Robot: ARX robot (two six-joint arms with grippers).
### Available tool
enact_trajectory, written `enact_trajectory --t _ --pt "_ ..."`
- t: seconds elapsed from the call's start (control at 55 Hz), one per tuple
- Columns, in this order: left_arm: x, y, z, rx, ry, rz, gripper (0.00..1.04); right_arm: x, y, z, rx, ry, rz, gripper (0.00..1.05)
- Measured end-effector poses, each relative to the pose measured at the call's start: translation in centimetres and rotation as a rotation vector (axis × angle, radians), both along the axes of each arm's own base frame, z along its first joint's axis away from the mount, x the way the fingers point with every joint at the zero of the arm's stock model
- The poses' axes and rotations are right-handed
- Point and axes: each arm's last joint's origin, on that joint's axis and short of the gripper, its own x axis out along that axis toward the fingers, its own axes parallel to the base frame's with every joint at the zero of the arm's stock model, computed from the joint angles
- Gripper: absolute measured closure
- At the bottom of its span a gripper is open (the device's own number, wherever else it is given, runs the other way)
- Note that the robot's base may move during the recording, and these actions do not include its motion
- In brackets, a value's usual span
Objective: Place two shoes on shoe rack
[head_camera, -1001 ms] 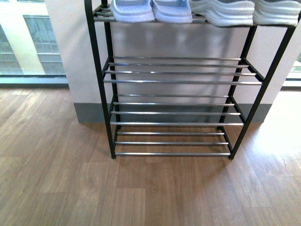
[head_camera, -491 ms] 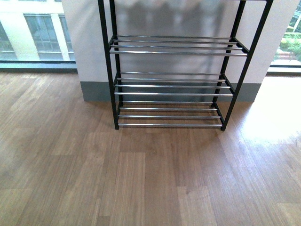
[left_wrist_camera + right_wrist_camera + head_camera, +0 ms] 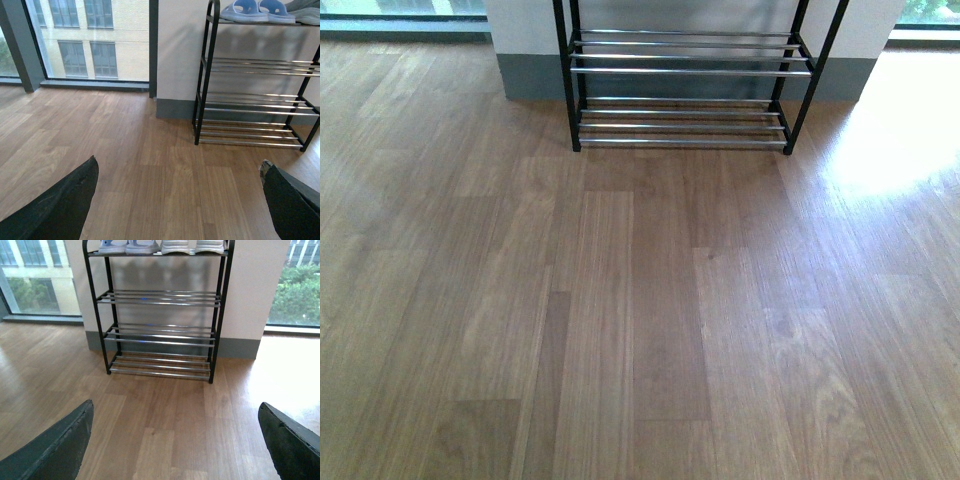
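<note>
The black-framed shoe rack (image 3: 685, 72) stands against the wall; the front view shows only its lowest tiers. The right wrist view shows it nearly whole (image 3: 205, 75) (image 3: 160, 300). Two sneakers with white soles (image 3: 192, 246) sit on its top tier, and the left wrist view shows a grey edge of them (image 3: 306, 6). My left gripper (image 3: 179, 165) is open and empty above bare floor, well short of the rack. My right gripper (image 3: 176, 407) is open and empty, facing the rack from a distance. Neither arm shows in the front view.
A pair of light blue slippers (image 3: 257, 10) (image 3: 127, 246) sits on the top tier beside the sneakers. Wood floor (image 3: 640, 300) stretches from me to the rack. Floor-to-ceiling windows (image 3: 90, 40) flank the wall section behind the rack.
In the front view the rack has shifted up and shrunk. Its top tier with the footwear and then the upper middle tier have left the picture, and more floor shows.
</note>
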Motion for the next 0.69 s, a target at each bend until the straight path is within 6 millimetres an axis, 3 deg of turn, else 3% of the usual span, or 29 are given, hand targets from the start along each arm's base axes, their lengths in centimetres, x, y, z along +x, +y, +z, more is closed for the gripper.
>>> enact_trajectory --t 0.692 --pt "0.0 0.0 0.0 0.0 0.0 0.0 0.09 0.0 0.0 0.0 0.0 0.0 -0.001 0.09"
